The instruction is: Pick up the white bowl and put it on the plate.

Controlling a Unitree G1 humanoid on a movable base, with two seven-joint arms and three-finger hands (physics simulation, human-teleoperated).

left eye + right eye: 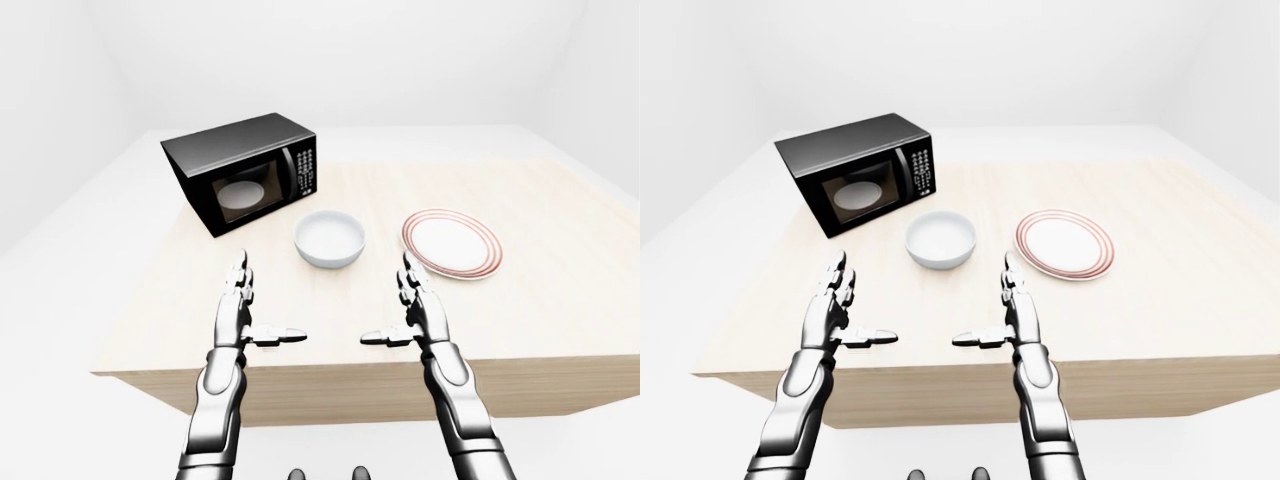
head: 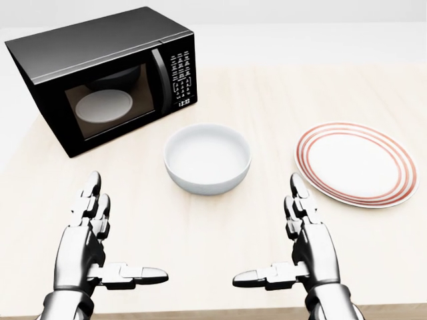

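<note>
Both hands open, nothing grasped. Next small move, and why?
Probably reach the right hand up the head view toward the white bowl. Both hands hang open over the table's near edge, short of the bowl, and the plate lies on the bowl's right, so the right hand suits the carry. The left hand can wait.
</note>
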